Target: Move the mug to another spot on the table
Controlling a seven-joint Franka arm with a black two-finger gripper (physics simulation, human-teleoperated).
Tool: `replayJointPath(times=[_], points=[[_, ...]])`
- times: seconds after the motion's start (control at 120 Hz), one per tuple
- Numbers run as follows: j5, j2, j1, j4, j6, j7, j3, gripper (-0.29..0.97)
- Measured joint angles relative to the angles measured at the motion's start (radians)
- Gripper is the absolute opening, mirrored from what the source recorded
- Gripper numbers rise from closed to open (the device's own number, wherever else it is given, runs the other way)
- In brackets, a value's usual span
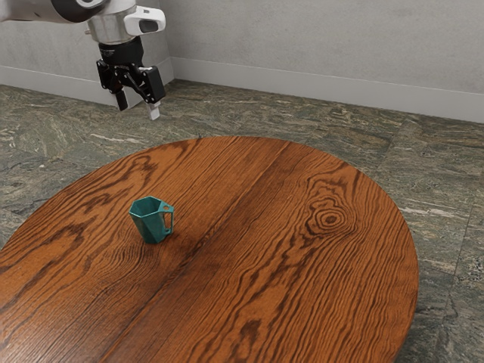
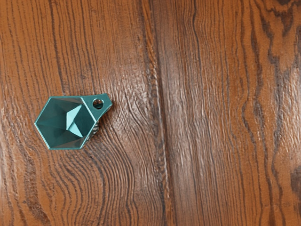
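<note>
– On the table (image 1: 302, 249), where does the mug (image 1: 152, 219) stand?

– Upright on the wood, in the part of the round top toward the exterior view's left, clear of every edge. It is teal, with a six-sided rim, and its handle points toward the exterior view's right.

– And the tool (image 1: 138, 104)?

– High up, over the table's far rim, well apart from the mug. Its two fingers stand apart with nothing between them, so it is open and carries nothing.

– Which way must it go, then?

– Down, and toward the camera's side of the table. From the wrist view the mug (image 2: 70, 122) is seen from above, not straight under the hand but off to one side, with bare table (image 2: 211, 117) beneath the middle of the hand.

– What about the long axis?

– It runs from the body out through the handle. I judge the fingers should close across the body or one wall of the rim, keeping off the handle.

– How far along is the task?

– Not begun, by my reckoning: the approach comes first.
</note>
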Motion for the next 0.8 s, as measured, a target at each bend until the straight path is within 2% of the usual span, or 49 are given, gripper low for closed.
replayJointPath(times=[0.3,0.408,0.6,0.8], points=[[-0.003,-0.006,0.011,0.001,-0.004,0.003,-0.013,0.68],[0.066,0.016,0.012,-0.024,-0.028,0.037,-0.061,0.68],[0.192,0.098,-0.002,-0.116,-0.032,0.120,-0.071,0.68],[0.315,0.167,0.000,-0.126,0.062,0.247,-0.064,0.68]])
